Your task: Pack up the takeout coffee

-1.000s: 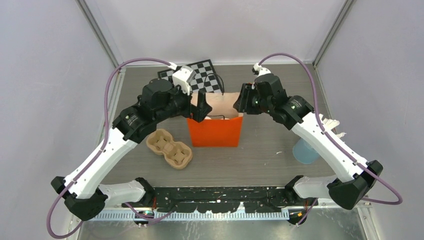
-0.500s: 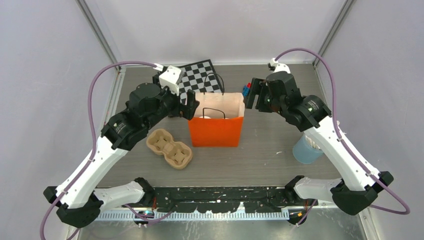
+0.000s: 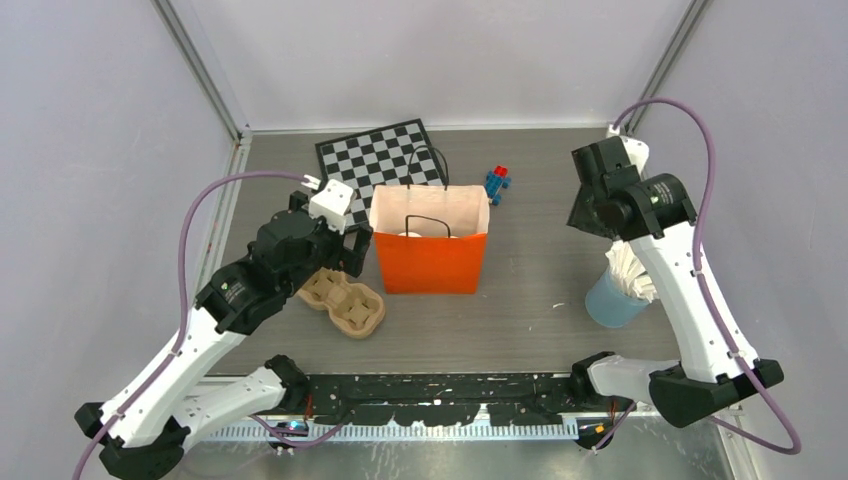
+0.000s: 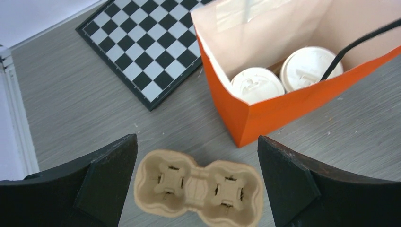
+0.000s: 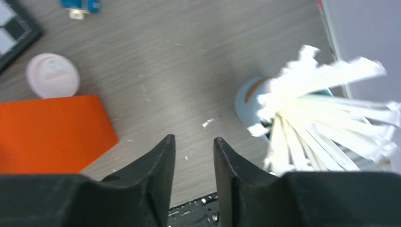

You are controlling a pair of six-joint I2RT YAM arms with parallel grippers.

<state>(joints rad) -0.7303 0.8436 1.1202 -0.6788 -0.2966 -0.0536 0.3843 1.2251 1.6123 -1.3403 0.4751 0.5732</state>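
Cups (image 4: 257,84) stand upright in the bag (image 4: 279,113), likely against spills.
Our left gripper (image 4: 197,139) gapes empty; our right gripper (image 5: 194,140) is narrowly apart, empty.

This looks like a robotics lab test cell: a grey table (image 3: 530,290) boxed in by plain pale wall panels (image 3: 450,60) on aluminium frame posts (image 3: 198,65), a checkerboard calibration board (image 3: 378,160) lying flat on it, and a black perforated mounting rail (image 3: 440,385) along its near edge.

Grey wood-grain table (image 3: 540,320) boxed by pale lavender walls (image 3: 450,60) — aluminium posts (image 3: 200,70) at the corners.
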